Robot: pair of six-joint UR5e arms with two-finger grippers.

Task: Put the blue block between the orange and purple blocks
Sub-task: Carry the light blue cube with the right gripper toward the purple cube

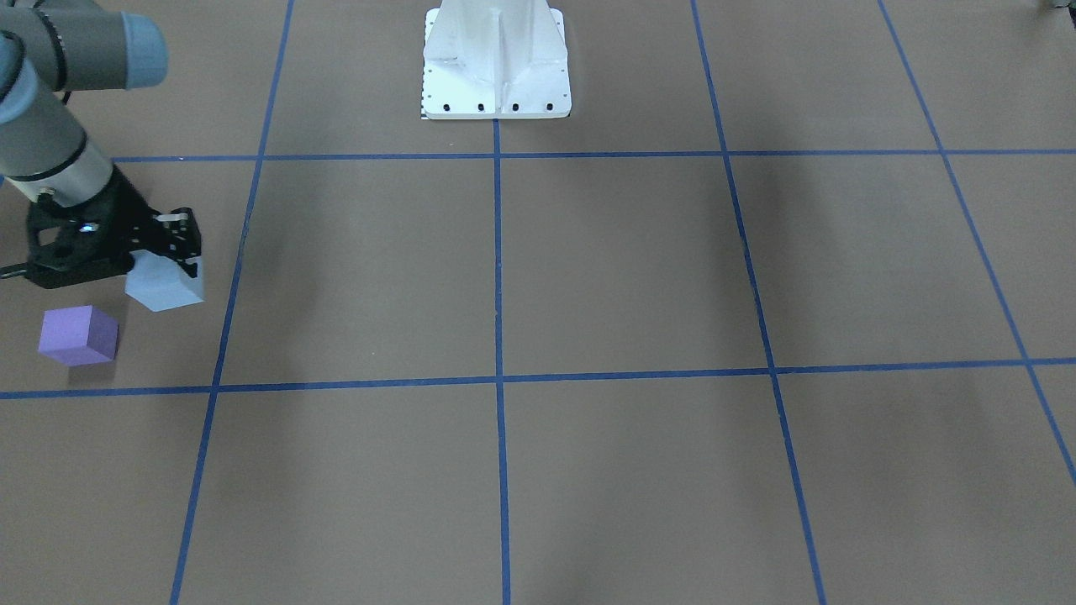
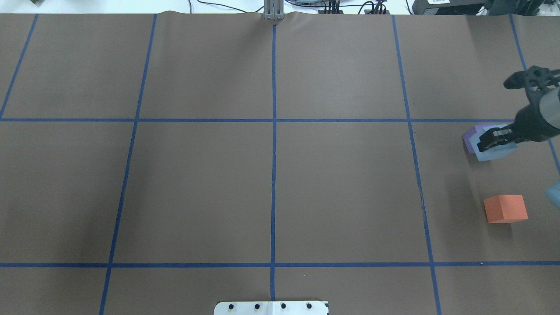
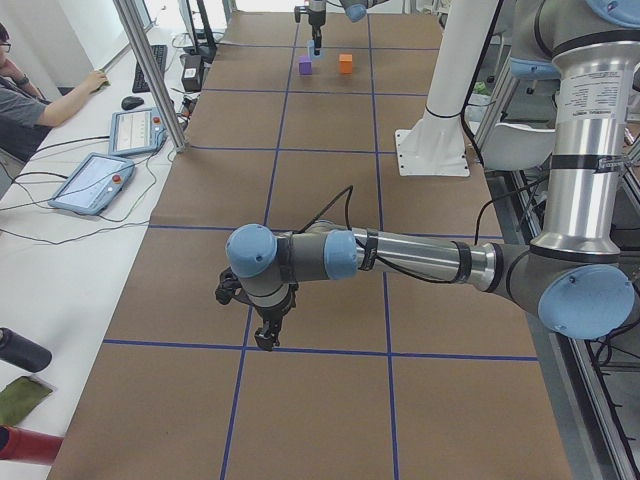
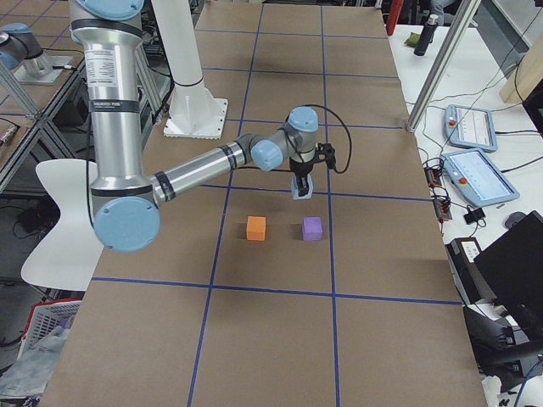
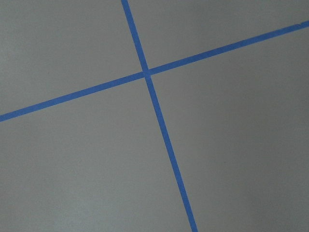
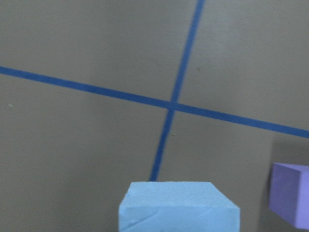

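My right gripper [image 1: 168, 262] is shut on the light blue block [image 1: 166, 290] and holds it above the table, close beside the purple block [image 1: 78, 334]. In the overhead view the blue block [image 2: 494, 152] overlaps the purple block [image 2: 471, 136], and the orange block [image 2: 505, 208] lies apart, nearer the robot. The right wrist view shows the blue block [image 6: 178, 205] at the bottom and the purple block [image 6: 289, 200] at the right edge. My left gripper [image 3: 268, 335] points down over bare table far from the blocks. I cannot tell whether it is open or shut.
The white robot base [image 1: 496, 63] stands at the table's middle edge. Blue tape lines [image 2: 273, 131] divide the brown table into squares. Metal posts [image 3: 150, 65], tablets [image 3: 95, 180] and a seated operator [image 3: 25, 95] are along the far side.
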